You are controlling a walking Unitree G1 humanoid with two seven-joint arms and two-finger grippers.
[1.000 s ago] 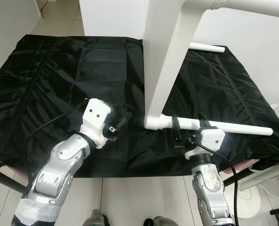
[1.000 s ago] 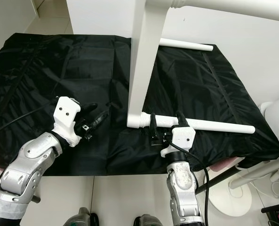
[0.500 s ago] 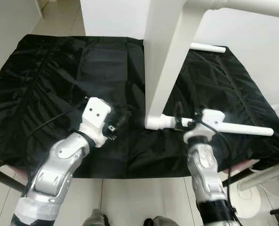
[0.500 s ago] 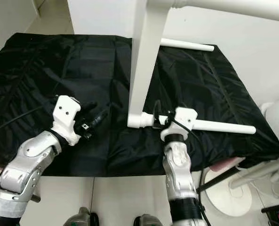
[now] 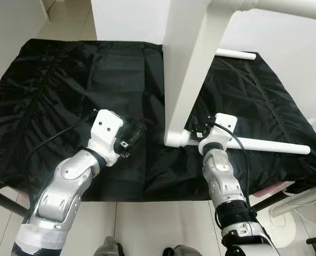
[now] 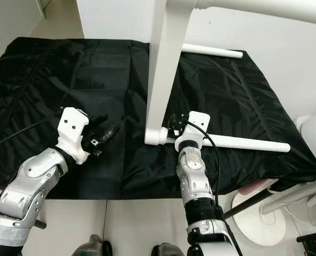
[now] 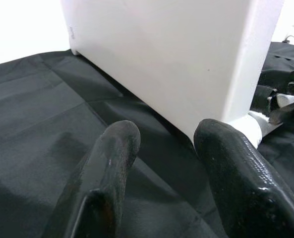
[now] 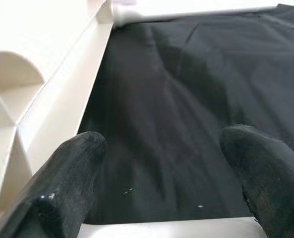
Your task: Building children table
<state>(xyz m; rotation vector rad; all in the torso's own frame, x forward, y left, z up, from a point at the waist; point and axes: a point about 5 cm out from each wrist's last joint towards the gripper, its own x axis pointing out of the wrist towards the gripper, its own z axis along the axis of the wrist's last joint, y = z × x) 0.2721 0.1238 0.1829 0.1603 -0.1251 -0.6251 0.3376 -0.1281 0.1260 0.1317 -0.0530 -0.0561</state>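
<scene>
White tabletop [image 5: 192, 69] standing on edge on black cloth [image 5: 67, 80], lower leg [image 5: 264, 144] lying flat. Right gripper [image 6: 175, 124] beside the leg joint, fingers spread, holding nothing. Left gripper [image 5: 134, 133] near, fingers apart. Best to close squarely around the leg, steadying the top.

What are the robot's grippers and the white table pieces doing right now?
Left gripper: open, empty, over the black cloth.
Right gripper: open, reaching over the near table leg.
White tabletop: standing on edge.
Near table leg: attached at the tabletop's corner, lying level.
Far table leg: lying behind the tabletop.
</scene>
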